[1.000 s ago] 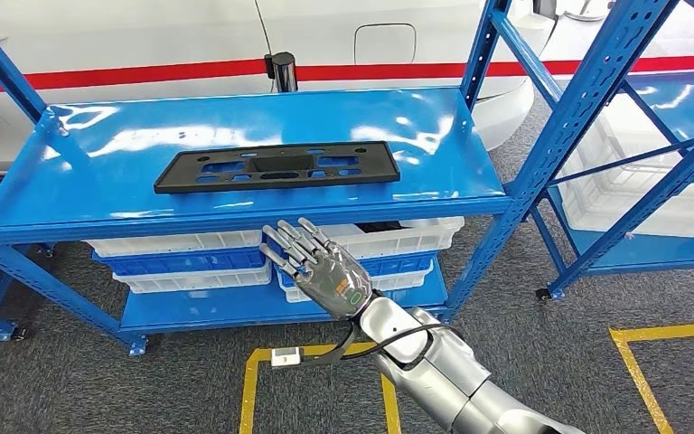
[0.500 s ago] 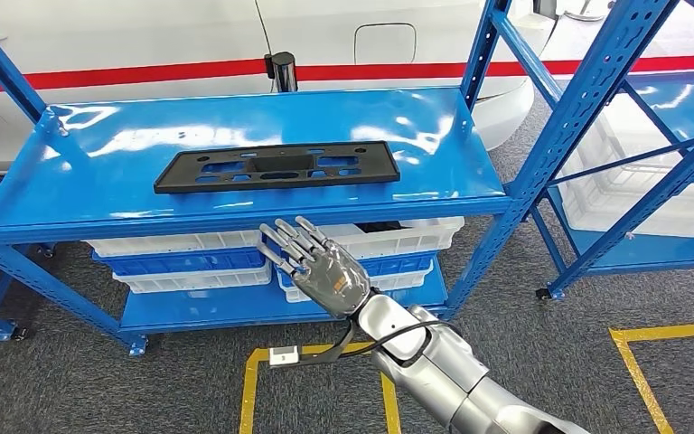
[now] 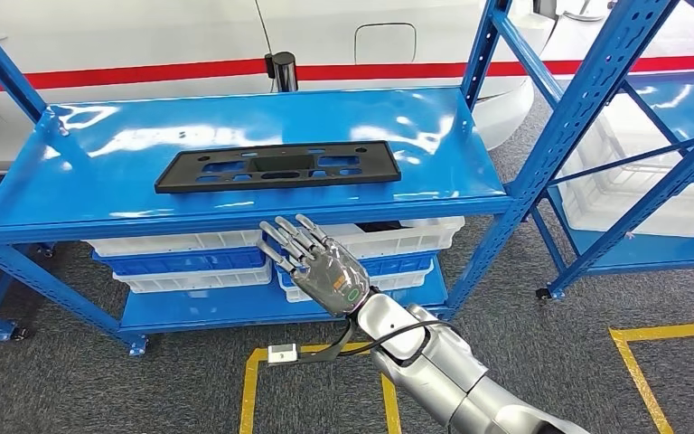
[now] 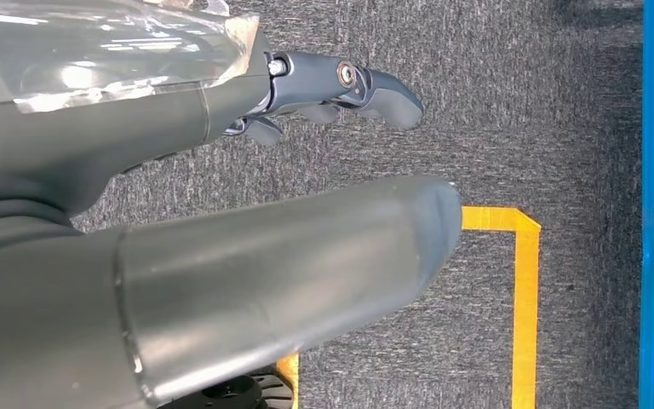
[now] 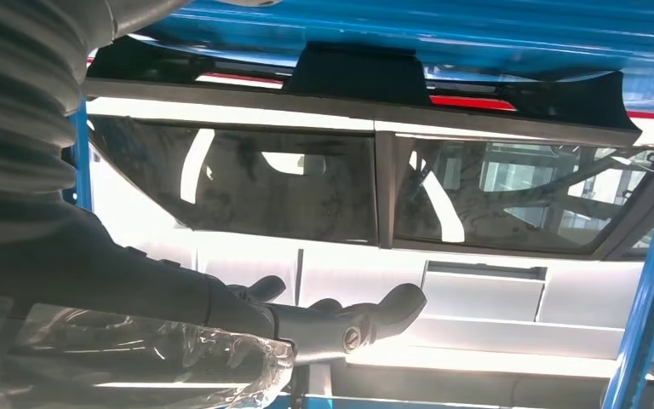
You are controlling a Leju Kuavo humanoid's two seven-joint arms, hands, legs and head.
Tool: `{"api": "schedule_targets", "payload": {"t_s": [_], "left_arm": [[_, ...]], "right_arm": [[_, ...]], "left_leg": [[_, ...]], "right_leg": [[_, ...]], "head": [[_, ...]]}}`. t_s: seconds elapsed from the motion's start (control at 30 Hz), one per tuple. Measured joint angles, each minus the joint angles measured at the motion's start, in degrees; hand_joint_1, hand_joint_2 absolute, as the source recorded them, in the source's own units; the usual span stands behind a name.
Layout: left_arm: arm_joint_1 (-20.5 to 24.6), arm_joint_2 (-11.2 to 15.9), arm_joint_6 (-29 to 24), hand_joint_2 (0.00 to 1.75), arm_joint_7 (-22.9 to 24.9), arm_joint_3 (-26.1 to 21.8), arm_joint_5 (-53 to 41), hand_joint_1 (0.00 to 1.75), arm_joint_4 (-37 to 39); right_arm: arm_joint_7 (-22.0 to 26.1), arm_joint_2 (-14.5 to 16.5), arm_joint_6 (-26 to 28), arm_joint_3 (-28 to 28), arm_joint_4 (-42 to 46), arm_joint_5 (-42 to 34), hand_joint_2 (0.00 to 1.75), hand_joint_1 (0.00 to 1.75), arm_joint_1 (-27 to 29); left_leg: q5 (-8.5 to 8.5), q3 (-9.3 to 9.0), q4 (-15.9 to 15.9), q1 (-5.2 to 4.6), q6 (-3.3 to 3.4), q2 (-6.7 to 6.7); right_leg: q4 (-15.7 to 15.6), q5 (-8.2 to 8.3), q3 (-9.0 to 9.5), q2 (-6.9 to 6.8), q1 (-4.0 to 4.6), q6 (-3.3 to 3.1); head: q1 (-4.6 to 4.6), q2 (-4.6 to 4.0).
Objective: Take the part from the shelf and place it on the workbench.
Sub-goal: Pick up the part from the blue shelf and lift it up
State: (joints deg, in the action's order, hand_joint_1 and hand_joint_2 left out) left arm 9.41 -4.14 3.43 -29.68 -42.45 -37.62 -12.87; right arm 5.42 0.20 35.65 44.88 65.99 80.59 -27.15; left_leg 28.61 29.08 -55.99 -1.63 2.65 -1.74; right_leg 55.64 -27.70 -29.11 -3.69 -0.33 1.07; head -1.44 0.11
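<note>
**Right hand inching up toward the shelf edge, part waiting untouched**

Starting nearest, lower centre of the head view: the silver right arm [image 3: 434, 371] is reaching up from the bottom edge, a cable looping under its wrist down to a small white connector over the yellow floor tape [image 3: 251, 384]. At the end of it, the right hand [image 3: 318, 264] is hanging just below centre frame, fingers spread wide and carrying nothing. Against a second ago it is sitting a touch higher and further left, so the arm is creeping in, but slowly. The fingertips are overlapping the front lip of the shelf [image 3: 235, 220] in the picture; whether they are touching it, I can't tell.

The left hand [image 4: 341, 85] is hanging over grey carpet in its wrist view, fingers loosely extended with nothing between them.

Behind the right hand, white bins [image 3: 181, 258] are stacking the lower level. Above, mid-frame, the part [image 3: 277, 166], a flat black plate with cut-outs, is lying flat on the blue top surface, exactly where it was, well clear of the fingers. Beyond it, a white car [image 3: 145, 36] behind a red barrier belt is filling the top of the frame.

My read: the reach is only beginning; the hand needs to rise over the lip before any grasp.
</note>
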Motion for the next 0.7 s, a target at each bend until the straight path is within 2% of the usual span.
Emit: {"api": "schedule_targets", "payload": {"t_s": [0.1, 0.17, 0.2, 0.27, 0.3, 0.33, 0.37, 0.4, 0.43, 0.47, 0.5, 0.53, 0.57, 0.63, 0.7], "left_arm": [[0.10, 0.13, -0.08, 0.00, 0.00, 0.01, 0.00, 0.00, 0.00], [0.33, 0.10, -0.26, 0.00, 0.00, 0.02, 0.00, 0.00, 0.00], [0.49, 0.08, -0.34, 0.00, 0.01, 0.02, 0.00, 0.00, 0.00], [0.71, 0.04, -0.40, 0.00, 0.03, 0.02, 0.01, 0.00, 0.00], [0.74, 0.02, -0.41, 0.00, 0.04, 0.02, 0.02, 0.00, 0.00], [0.73, -0.03, -0.42, 0.00, 0.05, 0.02, 0.02, 0.00, 0.00], [0.72, -0.09, -0.43, 0.00, 0.06, 0.02, 0.02, 0.00, 0.00], [0.72, -0.17, -0.45, 0.00, 0.07, 0.02, 0.02, 0.00, 0.00], [0.73, -0.24, -0.46, 0.00, 0.08, 0.02, 0.02, 0.00, 0.00], [0.75, -0.28, -0.48, 0.00, 0.10, 0.02, 0.02, 0.00, 0.00], [0.77, -0.29, -0.50, 0.00, 0.13, 0.02, 0.02, 0.00, 0.00], [0.79, -0.28, -0.51, 0.00, 0.16, 0.02, 0.02, 0.00, 0.00], [0.82, -0.28, -0.52, 0.00, 0.19, 0.02, 0.02, 0.00, 0.00], [0.92, -0.22, -0.54, 0.00, 0.21, 0.02, 0.02, 0.00, 0.00], [1.13, -0.22, -0.55, 0.00, 0.21, 0.03, 0.02, 0.00, 0.00]], "right_arm": [[-0.03, 0.07, -0.01, -0.04, 0.07, 0.02, 1.75, 0.00, -0.01], [-0.05, 0.13, -0.06, -0.15, 0.22, 0.07, 1.75, 0.00, -0.04], [-0.07, 0.13, -0.11, -0.20, 0.28, 0.10, 1.75, 0.00, -0.03], [-0.09, -0.05, -0.21, -0.23, 0.28, 0.14, 1.75, 0.00, 0.21], [-0.09, -0.18, -0.25, -0.24, 0.27, 0.15, 1.75, 0.00, 0.41], [-0.09, -0.30, -0.27, -0.24, 0.27, 0.15, 1.75, 0.00, 0.58], [-0.10, -0.38, -0.28, -0.25, 0.27, 0.15, 1.75, 0.00, 0.67], [-0.10, -0.41, -0.28, -0.26, 0.28, 0.15, 1.75, 0.00, 0.70], [-0.10, -0.42, -0.29, -0.26, 0.28, 0.15, 1.75, 0.00, 0.70], [-0.10, -0.43, -0.31, -0.27, 0.28, 0.15, 1.75, 0.00, 0.67], [-0.10, -0.45, -0.33, -0.27, 0.28, 0.16, 1.75, 0.00, 0.66], [-0.11, -0.48, -0.35, -0.27, 0.28, 0.16, 1.75, 0.00, 0.64], [-0.11, -0.49, -0.37, -0.28, 0.28, 0.17, 1.75, 0.00, 0.62], [-0.11, -0.44, -0.37, -0.30, 0.32, 0.18, 1.75, 0.00, 0.61], [-0.11, -0.33, -0.37, -0.33, 0.40, 0.22, 1.75, 0.00, 0.52]], "left_leg": [[-0.05, -0.13, 0.31, 0.12, 0.39, 0.28], [-0.40, -0.76, 0.97, 0.56, 0.87, 0.57], [-0.60, -1.09, 1.24, 0.81, 1.08, 0.74], [-0.64, -1.10, 1.29, 0.90, 1.22, 1.19], [-0.56, -1.13, 1.28, 0.91, 1.18, 1.49], [-0.40, -1.25, 1.26, 0.94, 1.09, 1.82], [-0.17, -1.50, 1.24, 1.00, 0.91, 2.12], [0.14, -1.89, 1.20, 1.10, 0.68, 2.39], [0.56, -2.30, 1.16, 1.19, 0.37, 2.64], [1.14, -2.55, 1.02, 1.13, -0.02, 2.84], [1.66, -2.68, 0.92, 1.06, -0.39, 2.95], [2.09, -2.68, 0.84, 0.99, -0.74, 3.01], [2.43, -2.64, 0.79, 0.98, -1.07, 3.01], [2.96, -2.80, 0.69, 1.30, -1.63, 2.90], [4.58, -1.44, -2.43, 1.61, -2.39, 2.54]], "right_leg": [[-0.13, -0.04, -0.05, -0.21, 0.03, 0.25], [1.79, -0.91, -0.97, 0.77, 0.14, 0.33], [4.51, -1.91, -2.38, 1.59, 0.14, 0.23], [12.99, -4.28, -7.16, 2.96, -0.10, -0.06], [16.57, -4.90, -9.56, 3.19, -0.19, 0.01], [18.26, -4.66, -11.19, 3.29, -0.27, 0.31], [17.43, -3.41, -11.61, 3.33, -0.35, 0.81], [14.36, -1.35, -10.90, 3.33, -0.47, 1.41], [9.99, 1.12, -9.53, 3.32, -0.62, 1.98], [6.01, 2.96, -7.97, 3.37, -0.67, 2.14], [3.20, 4.05, -6.82, 3.41, -0.69, 1.90], [1.82, 4.39, -6.22, 3.47, -0.61, 1.40], [1.68, 4.09, -6.03, 3.55, -0.43, 0.74], [1.79, 3.72, -5.97, 3.69, -0.51, -0.17], [1.72, 3.27, -5.48, 3.76, -0.77, -1.02]], "head": [[0.00, 0.00], [-0.02, 0.00], [-0.04, 0.00], [-0.03, 0.00], [-0.03, 0.00], [-0.01, 0.00], [-0.02, 0.00], [-0.02, 0.00], [-0.04, 0.00], [-0.04, 0.00], [-0.03, 0.00], [0.00, 0.00], [0.04, 0.00], [0.07, 0.00], [0.13, 0.00]]}}
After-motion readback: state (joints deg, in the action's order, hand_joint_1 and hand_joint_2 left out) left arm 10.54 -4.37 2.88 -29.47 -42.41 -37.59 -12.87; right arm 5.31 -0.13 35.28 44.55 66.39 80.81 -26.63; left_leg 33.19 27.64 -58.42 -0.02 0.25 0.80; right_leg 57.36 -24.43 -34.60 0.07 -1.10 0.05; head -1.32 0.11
